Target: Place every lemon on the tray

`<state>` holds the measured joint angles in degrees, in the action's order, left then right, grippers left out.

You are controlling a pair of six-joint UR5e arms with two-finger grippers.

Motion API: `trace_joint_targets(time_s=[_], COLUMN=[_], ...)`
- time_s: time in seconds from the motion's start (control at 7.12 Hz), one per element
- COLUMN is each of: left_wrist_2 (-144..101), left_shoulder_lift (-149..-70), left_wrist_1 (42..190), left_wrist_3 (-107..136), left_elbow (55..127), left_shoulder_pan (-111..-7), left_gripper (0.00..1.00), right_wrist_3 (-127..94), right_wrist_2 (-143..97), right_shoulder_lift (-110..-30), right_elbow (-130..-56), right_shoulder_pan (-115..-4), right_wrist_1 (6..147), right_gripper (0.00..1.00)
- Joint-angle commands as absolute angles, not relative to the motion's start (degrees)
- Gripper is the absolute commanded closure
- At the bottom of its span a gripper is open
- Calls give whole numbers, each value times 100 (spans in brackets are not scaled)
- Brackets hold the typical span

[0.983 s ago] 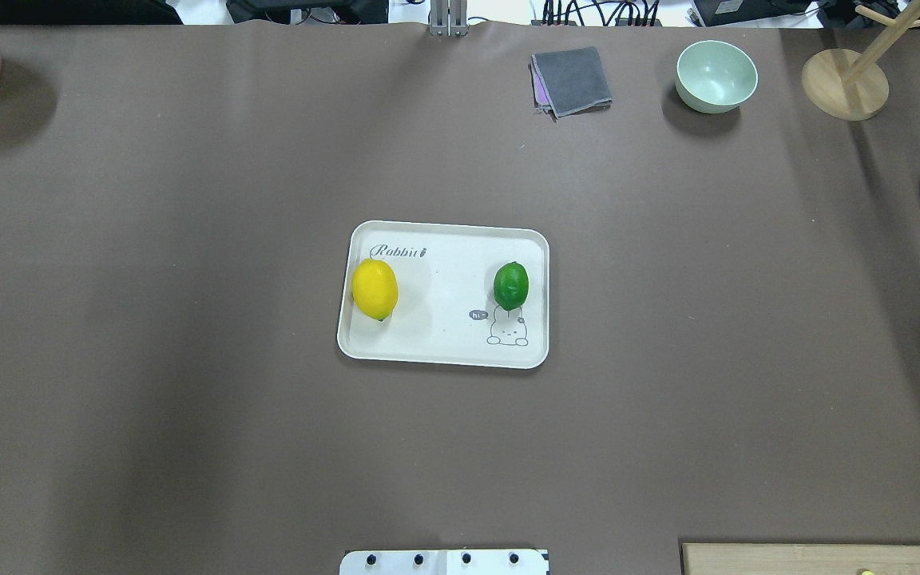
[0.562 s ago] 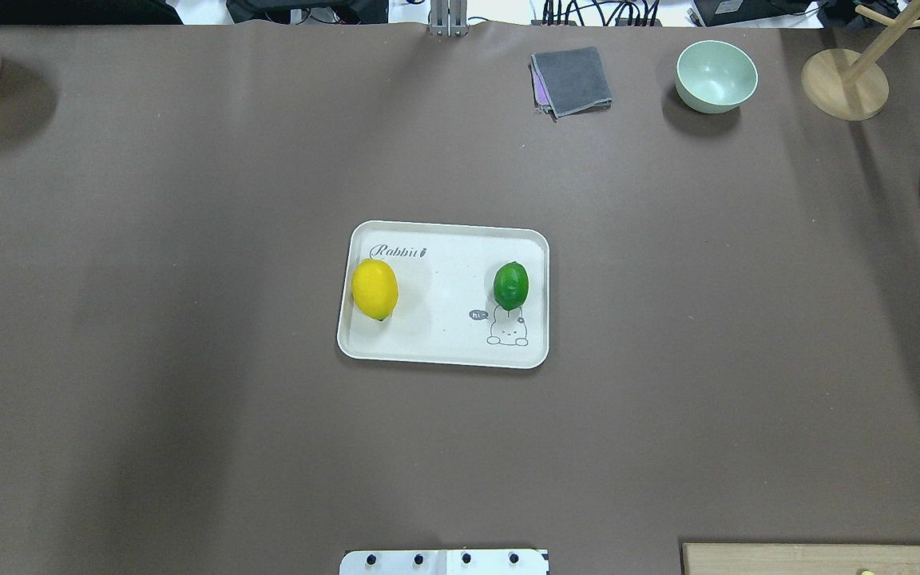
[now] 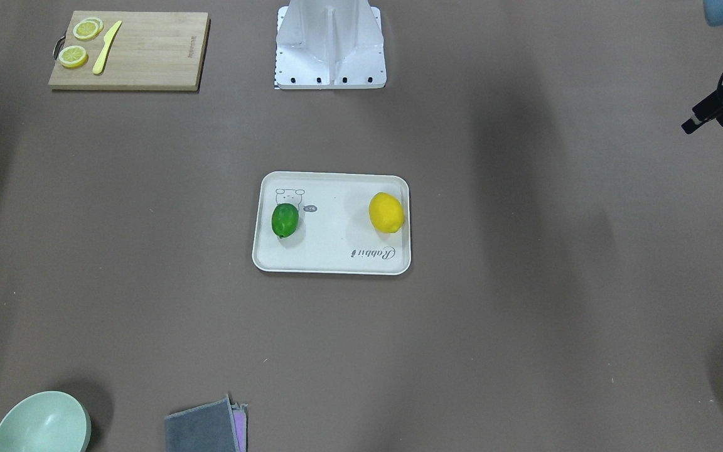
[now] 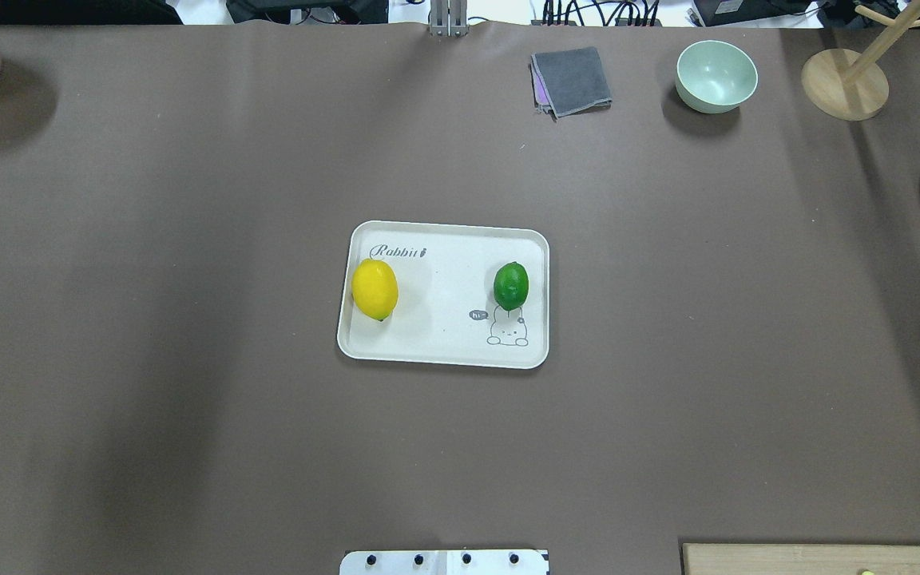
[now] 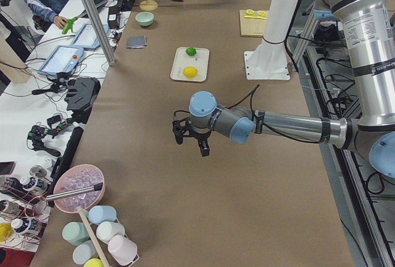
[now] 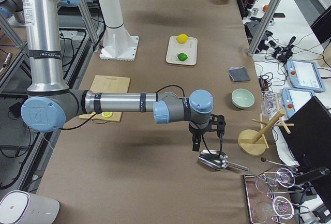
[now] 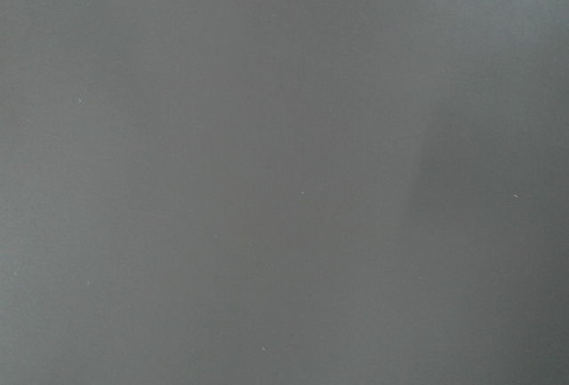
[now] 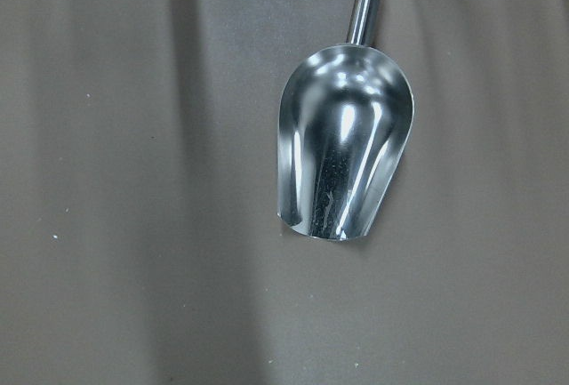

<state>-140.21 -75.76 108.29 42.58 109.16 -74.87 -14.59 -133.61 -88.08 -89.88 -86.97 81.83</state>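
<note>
Both lemons lie on the tray (image 4: 444,350), which sits flat near the middle of the brown desk (image 4: 188,239); the yellow lemon (image 4: 374,289) rests at the tray's end on the robot's left, just below the script "Rabbit"; the green lemon (image 4: 511,285) rests at the opposite end, just above the bear drawing and overlapping its ears; the two fruits lie well apart from each other, and each is near the rim. The left hand (image 5: 191,147) hangs over bare desk toward the robot's left end, well apart from the tray, its fingers pointing down; its wrist view shows only plain brown surface; it is wide open and holds nothing. The right hand (image 6: 207,141) hangs just above a metal scoop (image 8: 347,145) near the robot's right end of the desk, beside a round wooden stand base (image 4: 843,84); its wrist view shows the scoop lying flat, bowl upward; the hand is likewise wide open. A pale green bowl (image 4: 715,76) and a folded grey cloth (image 4: 572,80) sit at the far edge; a wooden board (image 3: 129,50) near the robot's base carries lemon slices (image 3: 74,56) and a yellow knife (image 3: 106,47).
</note>
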Motion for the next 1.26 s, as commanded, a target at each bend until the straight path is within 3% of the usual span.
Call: trace_joint_targets(time_s=[0.0, 0.56, 1.12], left_wrist_2=[-14255, -14300, -14378], left_shoulder_lift=[-8337, -9236, -9787], left_wrist_1=[10749, 10547, 9717], left_wrist_3=[4228, 4219, 4078], left_elbow=[10330, 9591, 10202], left_shoulder_pan=[-7523, -7576, -7332], left_gripper=[2, 2, 2], right_wrist_3=[-1459, -1459, -1476], right_wrist_2=[-13368, -13359, -13351], right_shoulder_lift=[-8807, -8781, -8763], right_elbow=[-9000, -8991, -8982], right_shoulder_pan=[-8692, -8666, -8657], right_wrist_1=[8183, 8183, 8191], right_gripper=[1, 1, 1])
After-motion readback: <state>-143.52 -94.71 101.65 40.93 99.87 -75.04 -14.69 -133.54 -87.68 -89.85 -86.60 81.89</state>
